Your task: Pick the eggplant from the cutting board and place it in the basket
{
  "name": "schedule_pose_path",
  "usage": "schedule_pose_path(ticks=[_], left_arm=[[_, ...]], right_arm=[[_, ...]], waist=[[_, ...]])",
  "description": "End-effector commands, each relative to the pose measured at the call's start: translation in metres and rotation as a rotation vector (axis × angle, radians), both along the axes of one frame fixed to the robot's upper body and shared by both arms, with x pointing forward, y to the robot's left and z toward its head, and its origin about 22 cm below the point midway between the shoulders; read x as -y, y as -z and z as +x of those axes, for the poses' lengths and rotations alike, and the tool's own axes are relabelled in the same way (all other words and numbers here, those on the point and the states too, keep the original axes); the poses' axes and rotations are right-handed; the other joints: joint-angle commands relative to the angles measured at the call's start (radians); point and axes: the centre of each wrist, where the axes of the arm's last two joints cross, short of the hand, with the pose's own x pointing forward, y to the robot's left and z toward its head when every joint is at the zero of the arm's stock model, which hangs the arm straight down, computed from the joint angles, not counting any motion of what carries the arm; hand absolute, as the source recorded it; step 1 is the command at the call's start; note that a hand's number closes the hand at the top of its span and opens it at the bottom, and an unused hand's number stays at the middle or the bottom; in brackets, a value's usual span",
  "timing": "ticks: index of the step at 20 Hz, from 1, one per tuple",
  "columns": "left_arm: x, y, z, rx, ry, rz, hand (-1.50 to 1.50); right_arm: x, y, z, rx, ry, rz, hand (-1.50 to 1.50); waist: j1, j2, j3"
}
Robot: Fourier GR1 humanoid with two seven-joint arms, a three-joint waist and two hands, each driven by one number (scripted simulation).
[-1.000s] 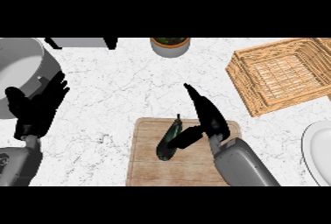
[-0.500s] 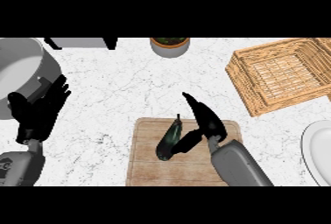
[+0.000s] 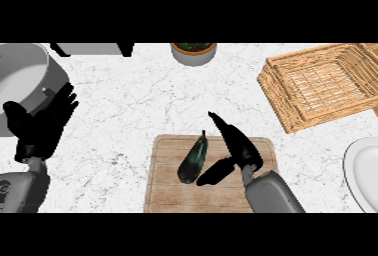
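Observation:
A dark eggplant [image 3: 193, 158] lies lengthwise on the wooden cutting board [image 3: 166, 189] near the front of the counter. My right hand [image 3: 236, 145] is over the board just right of the eggplant, open, fingers stretched up and left, thumb down by the eggplant's lower end. I cannot tell whether the thumb touches it. The wicker basket [image 3: 280, 80] stands at the back right with nothing in it. My left hand [image 3: 40, 125] rests open at the left edge, fingers up.
A grey pot [image 3: 22, 75] sits at the back left behind the left hand. A small potted plant [image 3: 193, 51] stands at the back centre. A white plate [image 3: 363, 172] shows at the right edge. Bare marble counter [image 3: 148, 100] lies between board and basket.
My right hand has moved down towards the front, its thumb slightly right, away from the eggplant. The left hand has shifted a little. The eggplant stays on the board.

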Motion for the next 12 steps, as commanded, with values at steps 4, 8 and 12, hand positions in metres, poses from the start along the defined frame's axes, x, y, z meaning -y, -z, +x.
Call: schedule_pose_path(ticks=[4, 8, 12], left_arm=[[0.001, 0.002, 0.001, 0.006, -0.005, 0.007, 0.0], [0.001, 0.021, -0.001, -0.007, 0.014, 0.015, 0.0], [0.004, 0.023, -0.014, -0.005, 0.003, 0.014, 0.0]], right_arm=[[0.01, 0.001, -0.003, 0.025, -0.035, 0.042, -1.5], [-0.02, 0.004, -0.009, 0.009, -0.014, -0.035, -1.5], [-0.023, 0.007, -0.016, -0.016, -0.034, -0.093, -1.5]], waist=[[0.0, 0.0, 0.0], [0.0, 0.001, 0.0], [0.001, 0.0, 0.0]])
